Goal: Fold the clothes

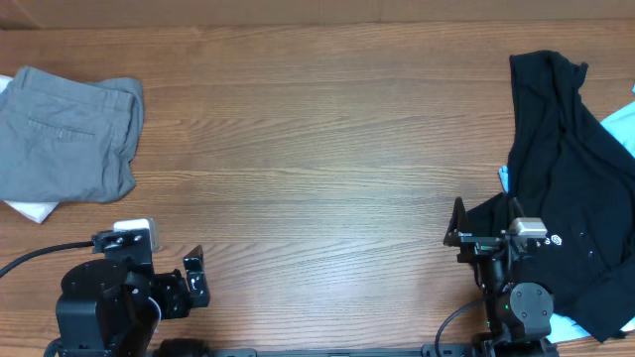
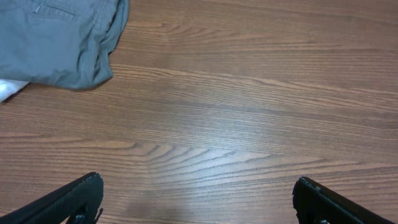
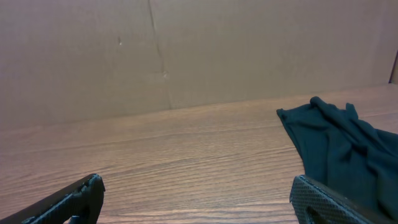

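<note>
Well, the big wooden table (image 1: 317,149) is mostly bare boards through its middle, with the cloth pushed out to its two ends. At the table's right end sprawls the black garment (image 1: 566,178), rumpled, with a small white logo showing and a pale blue cloth (image 1: 620,124) peeking out from under it. At the table's far left corner lie the grey shorts (image 1: 64,134), a stitched pocket facing up. They look doubled over loosely rather than neatly flat, and their near edge rests on a white garment (image 1: 30,210), of which only a corner shows.

Both arms sit at the table's near edge. The left gripper (image 1: 196,276) has its fingers spread wide with nothing between them, well apart from the shorts. The right gripper (image 1: 454,230) is likewise spread wide and empty, just beside the black garment's hem.

To my eye the job in hand is to reach for the shorts. The left arm is the natural one for it. It should pinch only the grey cloth at an edge away from the white piece, so the two do not come along together. It would also help to draw the shorts toward the table's bare middle and smooth them flat before any crease, so both arms can share the fold.
</note>
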Action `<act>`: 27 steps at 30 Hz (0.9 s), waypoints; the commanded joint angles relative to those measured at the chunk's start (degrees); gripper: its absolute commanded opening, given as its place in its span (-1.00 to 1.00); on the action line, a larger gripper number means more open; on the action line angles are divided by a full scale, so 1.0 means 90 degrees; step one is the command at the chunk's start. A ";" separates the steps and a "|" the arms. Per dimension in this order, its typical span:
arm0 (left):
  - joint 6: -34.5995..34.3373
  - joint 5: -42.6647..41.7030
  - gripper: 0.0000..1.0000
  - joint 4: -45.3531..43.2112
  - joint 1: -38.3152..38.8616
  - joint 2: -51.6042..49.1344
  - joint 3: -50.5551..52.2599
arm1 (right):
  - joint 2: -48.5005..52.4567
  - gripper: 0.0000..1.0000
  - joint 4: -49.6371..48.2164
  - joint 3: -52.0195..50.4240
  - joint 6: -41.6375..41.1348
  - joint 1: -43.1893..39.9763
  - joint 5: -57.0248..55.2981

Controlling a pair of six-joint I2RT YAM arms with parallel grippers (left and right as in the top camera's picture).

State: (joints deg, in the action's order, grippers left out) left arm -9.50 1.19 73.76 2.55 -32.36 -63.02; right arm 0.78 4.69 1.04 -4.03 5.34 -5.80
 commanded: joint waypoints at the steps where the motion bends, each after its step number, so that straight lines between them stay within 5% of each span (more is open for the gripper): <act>1: -0.0019 0.0080 1.00 -0.0022 0.0029 0.0061 0.0022 | -0.0068 1.00 -0.0046 -0.0066 0.0049 -0.0032 0.0039; 13: 0.0019 0.0080 0.99 -0.0080 0.0046 0.0860 0.0515 | -0.0068 1.00 -0.0046 -0.0066 0.0049 -0.0032 0.0039; 27: 0.0075 0.0070 1.00 -0.3320 0.0041 0.3286 0.4568 | -0.0068 1.00 -0.0046 -0.0066 0.0049 -0.0032 0.0039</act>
State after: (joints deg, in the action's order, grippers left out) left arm -9.23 1.30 47.79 2.66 -6.48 -27.81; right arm 0.73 4.54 1.04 -3.99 5.30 -5.78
